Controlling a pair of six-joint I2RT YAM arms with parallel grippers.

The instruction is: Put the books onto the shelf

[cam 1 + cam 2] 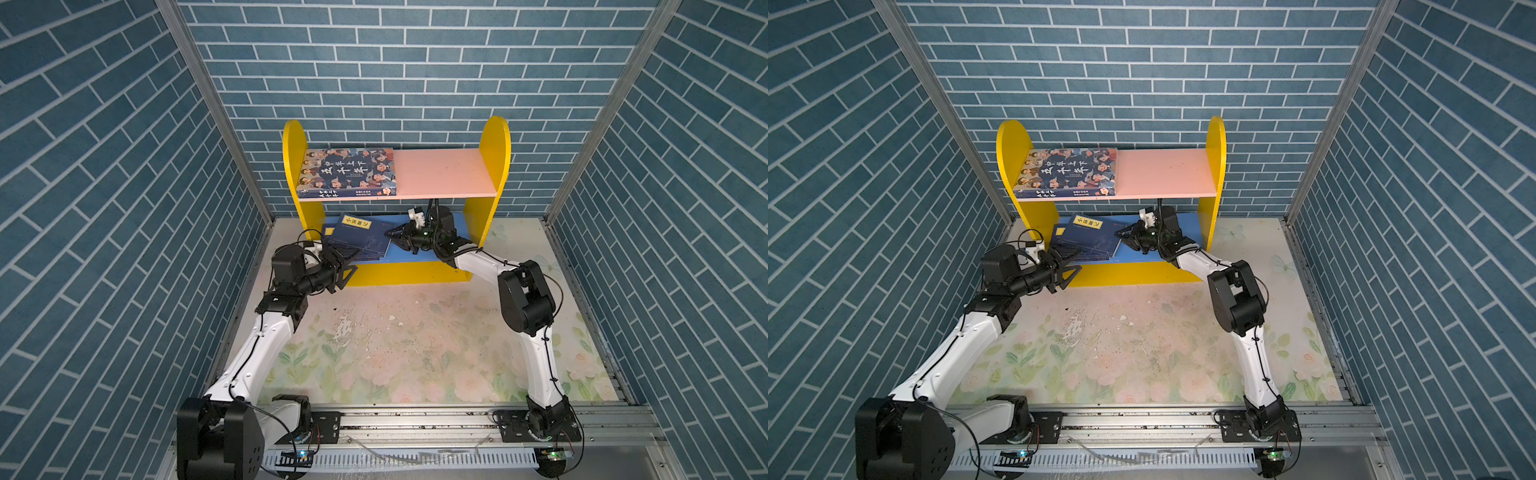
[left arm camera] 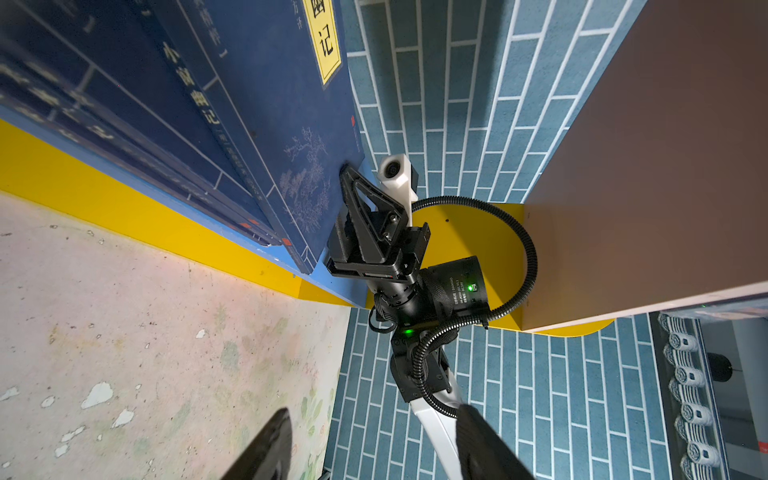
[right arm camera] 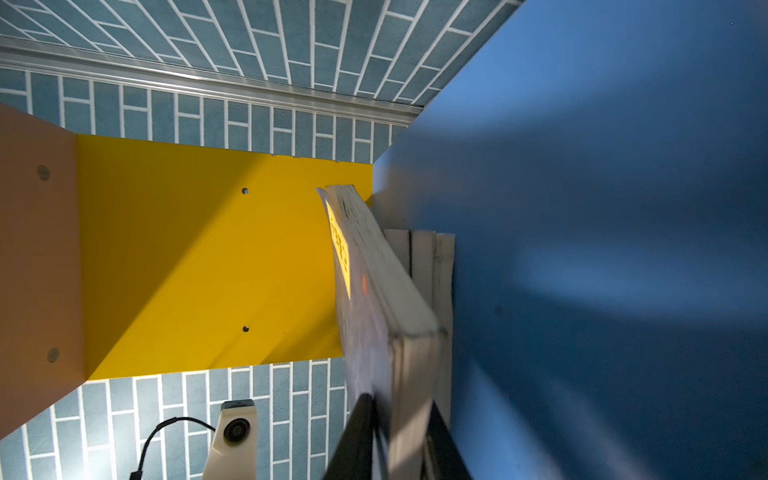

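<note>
Presently right tool (image 1: 390, 235) pinching top navy book (image 1: 361, 239) (on lower board (image 1: 401, 257)), left tool (image 1: 355, 261) parted, empty

Blue brick-patterned walls (image 1: 415, 62) enclose a floral tabletop (image 1: 415, 353), its print apparently flaking near the middle.

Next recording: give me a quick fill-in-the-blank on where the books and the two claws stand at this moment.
1. The thick book lies flat on the shelf's ___ upper board.
2. The thin navy books are stacked on the ___ lower board.
3. The right claw is shut on the edge of the top navy book, while the left claw stands ___, holding nothing.

Missing words: pink; blue; open
</note>
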